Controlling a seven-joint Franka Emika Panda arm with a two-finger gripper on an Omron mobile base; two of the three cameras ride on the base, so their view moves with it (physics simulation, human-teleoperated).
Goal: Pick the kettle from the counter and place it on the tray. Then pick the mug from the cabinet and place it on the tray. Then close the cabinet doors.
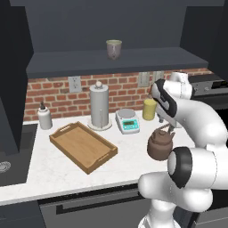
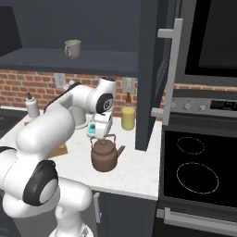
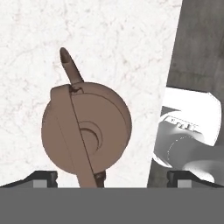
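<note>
Gripper (image 3: 111, 177) hangs straight above the kettle (image 3: 86, 131), fingers spread wide and empty (handle arch runs crosswise between them, slightly skewed), so it's basically straight down.

A home kitchen: marbled counter (image 1: 67, 167), brick wall (image 1: 58, 95), dark wall cabinet (image 1: 111, 62), and a stove (image 2: 196, 171) to the pincer's right.
</note>
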